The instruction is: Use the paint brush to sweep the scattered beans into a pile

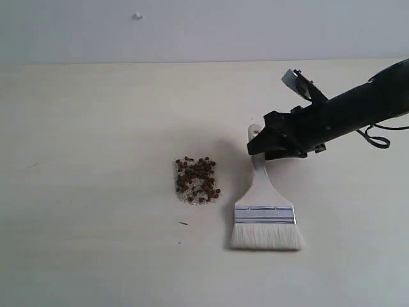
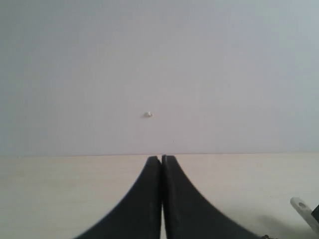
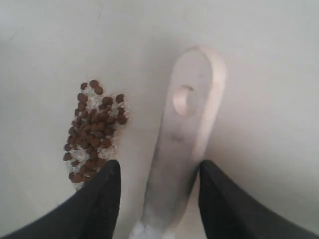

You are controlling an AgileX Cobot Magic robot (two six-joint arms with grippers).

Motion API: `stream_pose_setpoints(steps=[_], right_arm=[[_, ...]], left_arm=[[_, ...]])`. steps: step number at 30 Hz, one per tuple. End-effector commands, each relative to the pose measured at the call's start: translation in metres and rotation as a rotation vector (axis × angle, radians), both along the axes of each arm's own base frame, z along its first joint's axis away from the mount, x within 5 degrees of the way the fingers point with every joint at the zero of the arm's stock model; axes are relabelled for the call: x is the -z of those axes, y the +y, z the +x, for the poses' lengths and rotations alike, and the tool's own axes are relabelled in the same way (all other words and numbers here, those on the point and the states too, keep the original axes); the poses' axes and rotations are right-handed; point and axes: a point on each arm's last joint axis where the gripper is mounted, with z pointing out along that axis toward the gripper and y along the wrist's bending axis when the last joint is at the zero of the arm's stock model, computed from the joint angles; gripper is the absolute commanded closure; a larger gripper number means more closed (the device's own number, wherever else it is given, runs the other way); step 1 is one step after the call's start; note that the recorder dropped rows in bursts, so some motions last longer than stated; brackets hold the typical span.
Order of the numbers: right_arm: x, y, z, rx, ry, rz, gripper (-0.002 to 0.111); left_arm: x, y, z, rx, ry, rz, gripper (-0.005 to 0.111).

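Bench point(image 1: 89, 192): one, pale, matte, with a faint wood-grain look. It fills most of the exterior view. Wall point(image 1: 192, 29): one, flat grey-white, behind it.

Arms: only my right arm point(image 1: 358, 105) shows in the exterior view. It is black and tube-shaped, slanting in from the right.

Right jaws: open. Two black tapered fingers point(image 3: 94, 204) straddle the brush handle near its end. There is a clear gap on the pile side. The other finger is just beside the wood, and I cannot tell if it touches.

Left jaws: closed. Two curved black fingers point(image 2: 144, 204) are pressed together above bare bench, facing the wall.

Paint brush point(image 1: 262, 192): one, with its bristles on the bench and its handle tilted up, just beside the pile, on its right in the exterior view.
- Handle point(image 3: 184, 134): pale smooth wood, rounded at the end and flaring toward the head. It points toward the wall.
- Hole point(image 3: 185, 99): one, round, near the end of the handle.
- Ferrule point(image 1: 264, 215): one band of ribbed silver metal.
- Bristles point(image 1: 266, 236): off-white, a wide soft fringe at the near end.

Pile point(image 1: 197, 181): one, a compact, roughly oval patch narrower than the brush head.

Beans point(image 3: 94, 132): several dozen, too many to count exactly. They are tiny, round, reddish-brown and matte, bedded in whitish grains point(image 3: 79, 155) that look like glassy crumbs.

Small marks: one dark speck point(image 1: 183, 223) on the bench near the pile, and one white dot point(image 1: 137, 16) on the wall.
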Motion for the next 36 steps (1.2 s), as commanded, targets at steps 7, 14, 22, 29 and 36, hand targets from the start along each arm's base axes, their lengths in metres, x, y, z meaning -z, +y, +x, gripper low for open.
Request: stream_pose_setpoints(steps=[7, 14, 22, 29, 36], right_arm=[[-0.072, -0.029, 0.0, 0.104, -0.174, -0.264, 0.064], [-0.146, -0.049, -0.052, 0.435, -0.414, -0.318, 0.108], [-0.179, -0.073, -0.19, 0.796, -0.712, -0.228, 0.108], [-0.205, -0.074, -0.227, 0.817, -0.886, -0.141, 0.108], [-0.216, -0.075, -0.242, 0.827, -0.976, -0.119, 0.108]], left_arm=[[0.001, -0.001, 0.0, 0.015, 0.007, -0.004, 0.107], [0.001, -0.001, 0.0, 0.015, 0.007, -0.004, 0.107], [0.001, -0.001, 0.0, 0.015, 0.007, -0.004, 0.107], [0.001, -0.001, 0.0, 0.015, 0.007, -0.004, 0.107], [0.001, -0.001, 0.0, 0.015, 0.007, -0.004, 0.107]])
